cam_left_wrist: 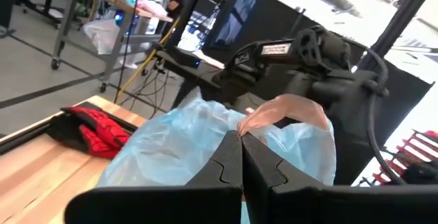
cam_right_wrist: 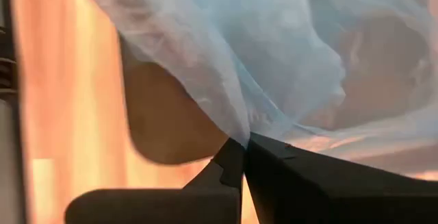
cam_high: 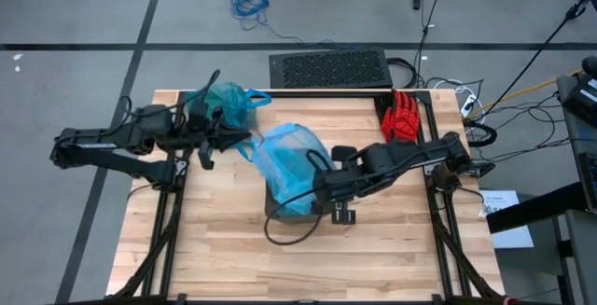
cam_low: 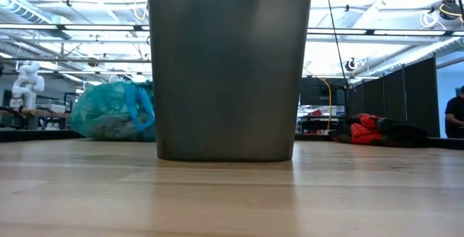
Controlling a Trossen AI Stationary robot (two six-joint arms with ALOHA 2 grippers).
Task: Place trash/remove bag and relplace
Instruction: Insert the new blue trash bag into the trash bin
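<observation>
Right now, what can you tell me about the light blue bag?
The light blue bag is thin, crinkly, see-through plastic. It is puffed up over the dark grey bin in the middle of the table, mouth spread but not pulled down around the rim. The left gripper is shut on one edge, and the right gripper is shut on the other side, so both arms hold it stretched over the bin.

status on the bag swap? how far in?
Done: the filled dark teal-green plastic bag sits out of the bin at the table's back left. In hand: left gripper and right gripper both pinch the pale sky-blue plastic bag over the dark grey bin. Left: seating it around the rim.
</observation>
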